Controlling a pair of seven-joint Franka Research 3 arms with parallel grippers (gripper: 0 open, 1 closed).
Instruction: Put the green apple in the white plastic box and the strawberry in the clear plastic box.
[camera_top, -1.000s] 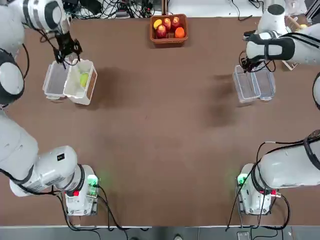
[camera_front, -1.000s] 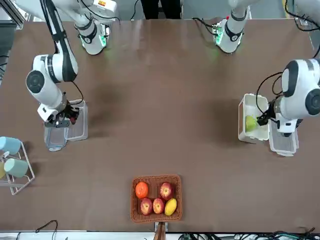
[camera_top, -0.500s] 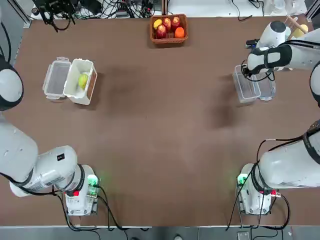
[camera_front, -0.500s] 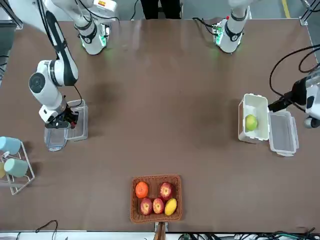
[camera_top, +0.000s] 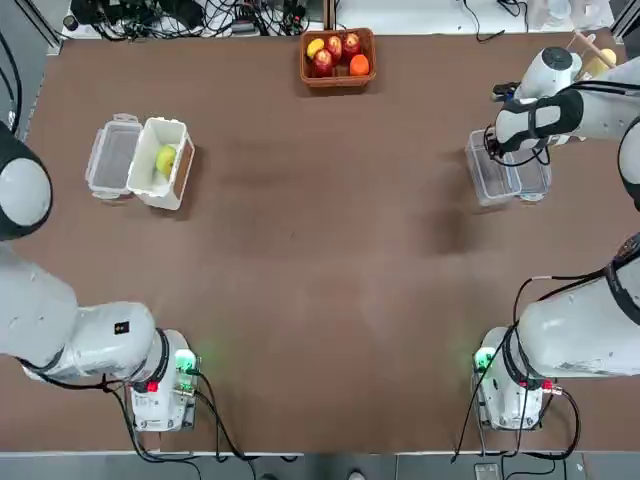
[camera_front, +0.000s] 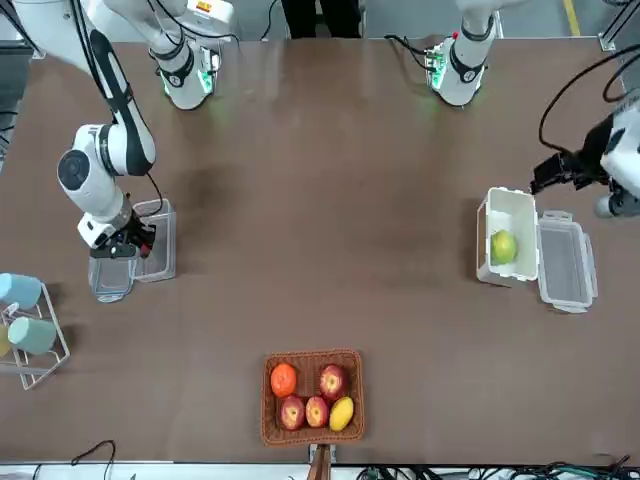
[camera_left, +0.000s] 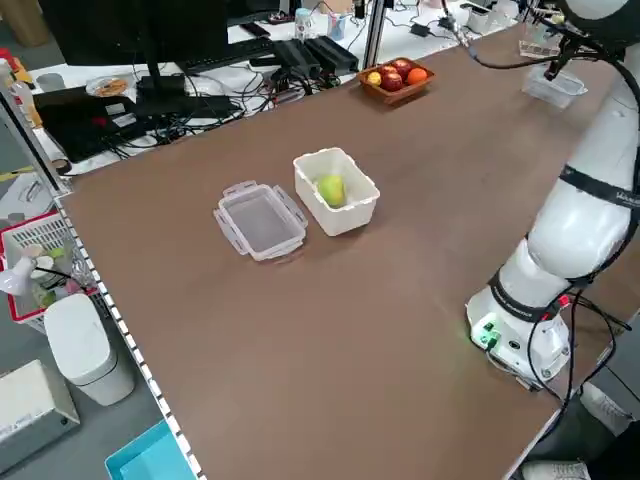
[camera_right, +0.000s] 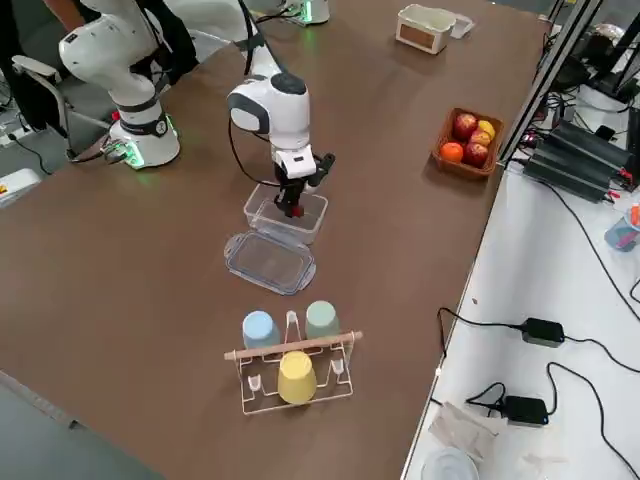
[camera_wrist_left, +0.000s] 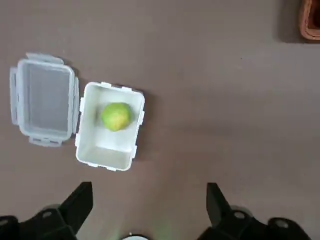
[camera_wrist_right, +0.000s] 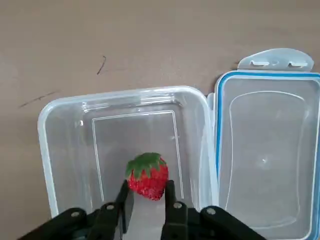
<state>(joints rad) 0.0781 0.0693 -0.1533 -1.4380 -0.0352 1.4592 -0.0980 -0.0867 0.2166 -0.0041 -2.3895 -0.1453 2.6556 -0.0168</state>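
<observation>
Right gripper (camera_wrist_right: 146, 200) pinches the strawberry (camera_wrist_right: 148, 176) over the open clear plastic box (camera_wrist_right: 65, 125), so release comes next, while the green apple (camera_wrist_left: 116, 116) sits in the white plastic box (camera_wrist_left: 105, 156) below the wide-open left gripper (camera_wrist_left: 149, 210).

2 white arms (camera_top: 80, 345) | black cables | green base lights (camera_top: 184, 361)

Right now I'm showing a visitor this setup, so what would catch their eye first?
Probably the strawberry, pinched by the right gripper over the open clear plastic box on the robot's right. Next, the green apple sitting in the white plastic box at the far left, with the left gripper open high above it. The brown basket of fruit sits at the table's far edge.
</observation>
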